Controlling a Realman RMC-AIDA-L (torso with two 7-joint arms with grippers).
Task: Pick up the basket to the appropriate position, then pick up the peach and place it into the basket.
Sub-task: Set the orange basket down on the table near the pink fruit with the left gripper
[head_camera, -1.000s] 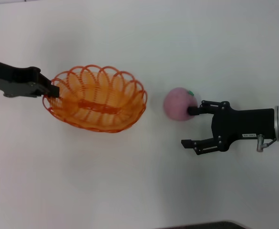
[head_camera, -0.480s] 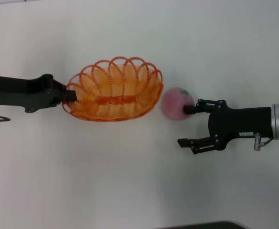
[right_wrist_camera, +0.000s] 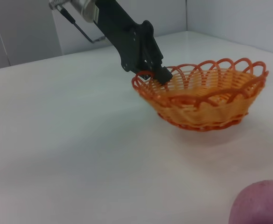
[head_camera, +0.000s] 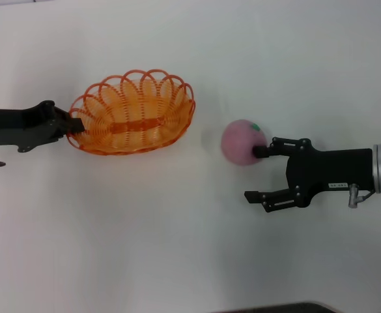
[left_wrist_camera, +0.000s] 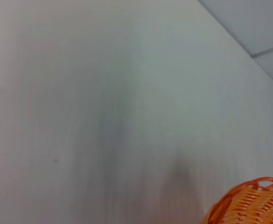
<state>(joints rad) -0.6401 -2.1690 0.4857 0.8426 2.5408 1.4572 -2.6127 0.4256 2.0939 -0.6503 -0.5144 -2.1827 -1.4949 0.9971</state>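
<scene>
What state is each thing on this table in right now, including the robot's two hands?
basket: empty, upright on the table, gripped at its rim.
peach: on the table, outside the basket, one finger touching it.
left hand: shut on the basket's rim.
right hand: open, beside the peach.

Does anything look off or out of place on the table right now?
Nothing spilled or damaged. The basket sits upright, gripped at its rim by the left gripper. The peach touches one finger of the open right gripper, off-centre between its jaws.
</scene>
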